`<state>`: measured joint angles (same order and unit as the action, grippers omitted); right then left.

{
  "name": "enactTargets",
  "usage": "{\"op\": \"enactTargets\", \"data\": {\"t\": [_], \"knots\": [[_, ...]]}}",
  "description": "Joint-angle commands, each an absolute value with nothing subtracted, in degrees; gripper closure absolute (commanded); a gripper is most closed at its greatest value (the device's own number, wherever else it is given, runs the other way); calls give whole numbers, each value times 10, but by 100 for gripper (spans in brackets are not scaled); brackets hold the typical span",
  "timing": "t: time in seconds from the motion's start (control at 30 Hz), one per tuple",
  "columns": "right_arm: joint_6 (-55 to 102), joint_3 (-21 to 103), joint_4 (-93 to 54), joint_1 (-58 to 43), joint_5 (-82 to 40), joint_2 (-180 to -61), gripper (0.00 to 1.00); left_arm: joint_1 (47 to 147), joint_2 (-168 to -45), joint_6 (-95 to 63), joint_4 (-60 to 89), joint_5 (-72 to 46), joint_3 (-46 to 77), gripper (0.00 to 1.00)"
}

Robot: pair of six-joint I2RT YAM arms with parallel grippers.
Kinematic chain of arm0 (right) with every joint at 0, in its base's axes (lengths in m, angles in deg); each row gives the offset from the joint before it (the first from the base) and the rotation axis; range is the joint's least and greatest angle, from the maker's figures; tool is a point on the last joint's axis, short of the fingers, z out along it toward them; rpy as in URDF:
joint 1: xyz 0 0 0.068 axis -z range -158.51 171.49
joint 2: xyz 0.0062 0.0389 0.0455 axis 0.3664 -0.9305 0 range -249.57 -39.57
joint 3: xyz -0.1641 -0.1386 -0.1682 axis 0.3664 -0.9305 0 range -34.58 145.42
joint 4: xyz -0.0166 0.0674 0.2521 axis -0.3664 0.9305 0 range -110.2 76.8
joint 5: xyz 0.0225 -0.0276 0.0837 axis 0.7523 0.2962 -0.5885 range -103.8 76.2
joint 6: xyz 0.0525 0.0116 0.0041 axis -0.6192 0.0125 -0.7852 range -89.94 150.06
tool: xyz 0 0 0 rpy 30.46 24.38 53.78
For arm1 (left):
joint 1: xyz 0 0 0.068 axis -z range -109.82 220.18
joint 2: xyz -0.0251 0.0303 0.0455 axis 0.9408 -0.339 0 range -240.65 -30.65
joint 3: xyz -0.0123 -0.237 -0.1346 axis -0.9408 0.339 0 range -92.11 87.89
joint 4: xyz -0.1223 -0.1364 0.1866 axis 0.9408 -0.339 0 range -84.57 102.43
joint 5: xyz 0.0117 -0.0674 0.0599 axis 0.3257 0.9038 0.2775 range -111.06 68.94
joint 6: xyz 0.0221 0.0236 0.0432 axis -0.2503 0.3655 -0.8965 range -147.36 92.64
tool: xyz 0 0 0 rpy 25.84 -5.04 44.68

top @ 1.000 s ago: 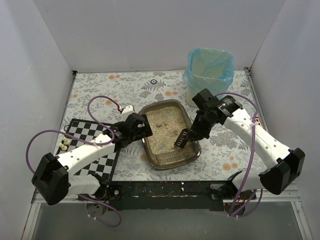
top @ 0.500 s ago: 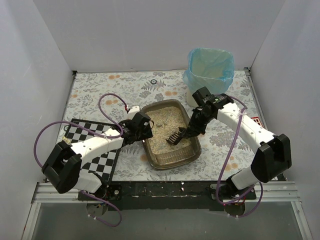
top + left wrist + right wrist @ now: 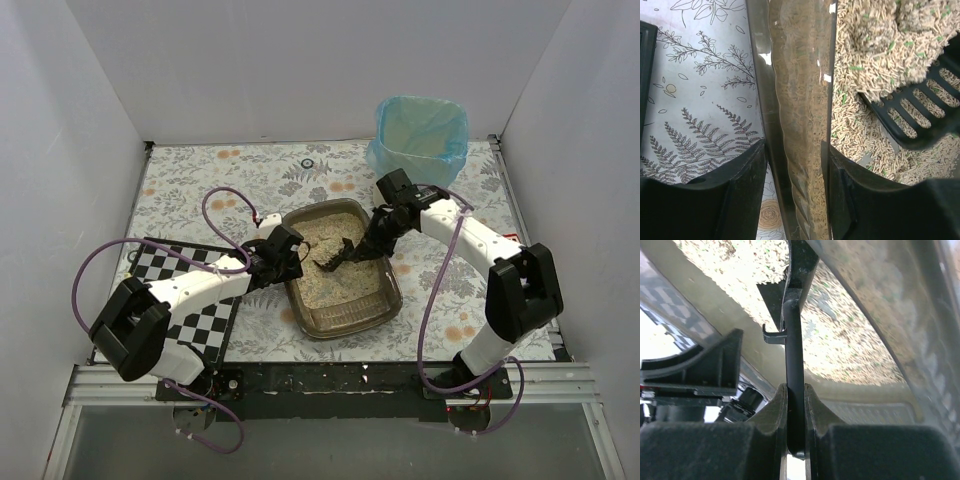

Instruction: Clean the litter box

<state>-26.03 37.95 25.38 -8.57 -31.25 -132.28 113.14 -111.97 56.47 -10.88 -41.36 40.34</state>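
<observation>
Left jaws pinching litter box [image 3: 340, 322] wall, long axis far-to-near, leaning right

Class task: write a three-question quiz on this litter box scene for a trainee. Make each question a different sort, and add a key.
1. True or false: the right claw is shut on the scoop handle.
2. What do the left claw fingers straddle? A) the wall of the box B) the scoop C) a cable
3. Fill in: the bag behind the box is ___ in colour.
Key: 1 true; 2 A; 3 blue.
</observation>
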Motion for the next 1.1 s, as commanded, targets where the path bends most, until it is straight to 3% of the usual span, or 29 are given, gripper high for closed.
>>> {"op": "enactTargets", "data": {"t": [0.0,0.13,0.27,0.6,0.83,1.07], "knots": [[-302,354,173,-84,-224,-1395,99,1132,-1104,563,-99,-417,393,57],[-327,349,106,-87,-244,-1434,99,1132,-1102,560,-94,-402,394,58],[-349,330,33,-106,-191,-1450,99,1132,-1102,559,-82,-368,398,60],[-421,147,-261,-125,-220,-1419,99,1132,-1095,559,-94,-372,396,59],[-434,72,-411,-130,-253,-1409,99,1132,-1076,566,-105,-373,379,42],[-425,8,-582,-132,-286,-1403,99,1132,-1039,567,-110,-368,366,2]]}}
